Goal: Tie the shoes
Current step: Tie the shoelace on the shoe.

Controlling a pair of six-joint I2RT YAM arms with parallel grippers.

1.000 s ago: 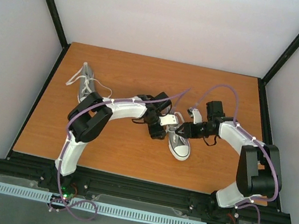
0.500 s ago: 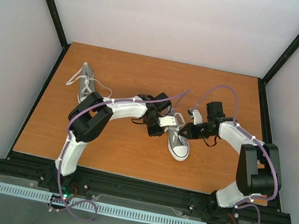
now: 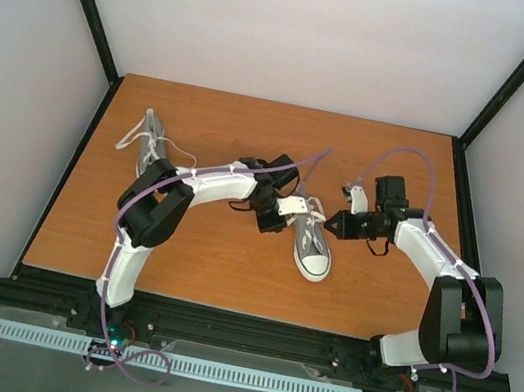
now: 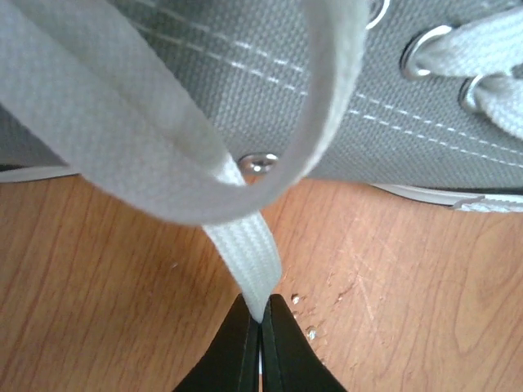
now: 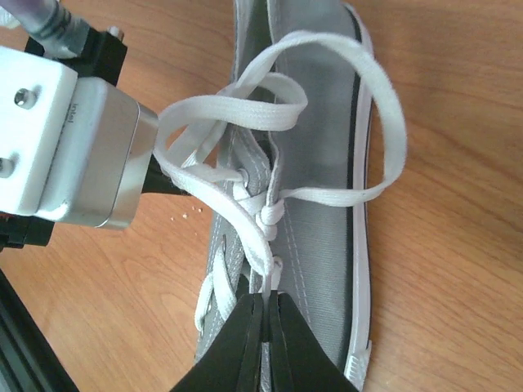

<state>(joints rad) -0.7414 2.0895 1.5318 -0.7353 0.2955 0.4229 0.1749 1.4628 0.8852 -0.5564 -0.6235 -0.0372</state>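
White walls [image 3: 301, 30] and a black frame close in an orange wood-grain desk [image 3: 209, 268], its laminate lightly scratched and dotted with small specks. One shoe [image 3: 312, 246] lies at the desk's middle, toe toward the near edge. The other shoe [image 3: 149, 148] sits by the far left corner, its laces [image 3: 132, 138] trailing loose on the wood; it looks untied.

The left gripper [image 4: 261, 317] is pinched tight on a loop of lace [image 4: 245, 261] beside the middle shoe's flank. The right gripper [image 5: 266, 304] is likewise clamped on a strand over the laced front. Between them a small knot [image 5: 266, 214] sits near the top eyelets [image 4: 259, 162], with slack loops standing out from it. My reading is that the first crossing is made but not drawn snug. Tightening it and making a bow, and then tying the whole second shoe, is left.

Both uppers are coarse-woven grey canvas with white double stitching, and the eyelets are bright metal rings. Each lace is flat, soft and ribbed, and folds and twists easily. Along the shoe runs a smooth white rubber sole [image 5: 359, 269] with a thin dark stripe.
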